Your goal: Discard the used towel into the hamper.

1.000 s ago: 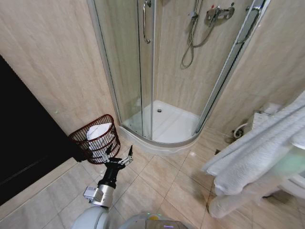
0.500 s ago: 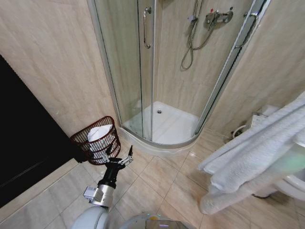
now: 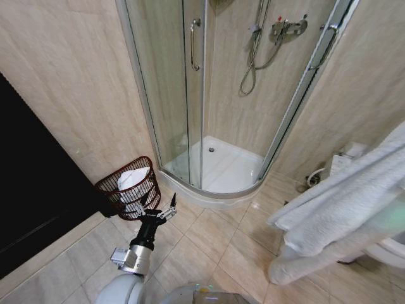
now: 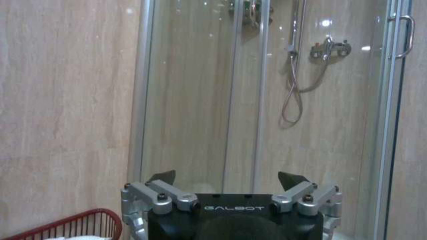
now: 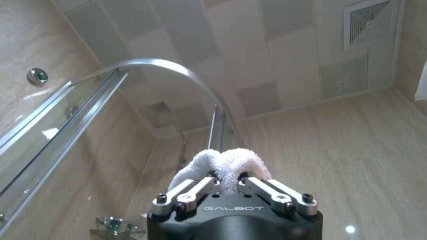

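Note:
The hamper (image 3: 126, 188), a dark red wire basket, stands on the floor against the wall at the left, with a white cloth (image 3: 131, 178) lying in it. Its rim (image 4: 80, 222) also shows low in the left wrist view. My left gripper (image 3: 158, 202) hangs open and empty just right of the hamper, its fingers (image 4: 163, 176) spread wide. The used towel (image 3: 348, 202), thick and white, hangs in a long fold at the right of the head view. My right gripper (image 5: 228, 181) is shut on a bunch of this towel (image 5: 223, 160) and points up at the ceiling.
A curved glass shower cabin (image 3: 209, 95) with a white tray (image 3: 221, 168) fills the corner ahead. A dark doorway (image 3: 25, 190) lies at the left. Beige floor tiles (image 3: 202, 234) spread between the hamper and the towel.
The whole picture has slid slightly downward, so the camera has moved. The hanging towel has shifted a little at the right. The left gripper stays open in the same place.

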Available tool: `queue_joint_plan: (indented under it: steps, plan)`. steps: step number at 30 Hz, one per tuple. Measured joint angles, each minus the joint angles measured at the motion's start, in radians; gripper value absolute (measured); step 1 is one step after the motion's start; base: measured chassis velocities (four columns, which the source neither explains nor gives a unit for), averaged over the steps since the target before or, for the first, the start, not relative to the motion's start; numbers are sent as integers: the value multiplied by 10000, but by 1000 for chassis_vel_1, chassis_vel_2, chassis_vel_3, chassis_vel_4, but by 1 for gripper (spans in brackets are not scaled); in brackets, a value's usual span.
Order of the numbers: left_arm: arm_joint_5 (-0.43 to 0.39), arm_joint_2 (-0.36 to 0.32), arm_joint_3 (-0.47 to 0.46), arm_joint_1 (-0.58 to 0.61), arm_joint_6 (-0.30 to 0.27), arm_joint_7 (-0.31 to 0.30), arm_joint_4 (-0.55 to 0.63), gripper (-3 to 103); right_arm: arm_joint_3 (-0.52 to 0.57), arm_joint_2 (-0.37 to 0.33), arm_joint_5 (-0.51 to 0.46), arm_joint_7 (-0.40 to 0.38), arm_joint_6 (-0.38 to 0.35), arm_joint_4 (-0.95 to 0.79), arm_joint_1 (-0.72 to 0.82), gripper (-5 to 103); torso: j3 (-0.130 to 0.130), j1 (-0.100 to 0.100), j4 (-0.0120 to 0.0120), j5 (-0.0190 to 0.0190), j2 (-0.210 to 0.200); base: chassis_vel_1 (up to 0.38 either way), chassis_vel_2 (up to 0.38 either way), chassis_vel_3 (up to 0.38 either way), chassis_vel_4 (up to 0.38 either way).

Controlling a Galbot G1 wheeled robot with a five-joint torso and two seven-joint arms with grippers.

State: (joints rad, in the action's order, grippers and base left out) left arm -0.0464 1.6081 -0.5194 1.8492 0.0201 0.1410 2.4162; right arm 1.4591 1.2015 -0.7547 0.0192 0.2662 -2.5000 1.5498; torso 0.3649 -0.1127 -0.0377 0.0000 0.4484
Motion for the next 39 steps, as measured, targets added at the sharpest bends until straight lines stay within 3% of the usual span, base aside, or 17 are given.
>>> queue_joint_plan:
  steps: [39]
  plan:
    - [0,0,0,0,0,0,0,100,66,-117,-270,119,266,0,57,8,971,-622,1,0,1593,0,0,0,0]
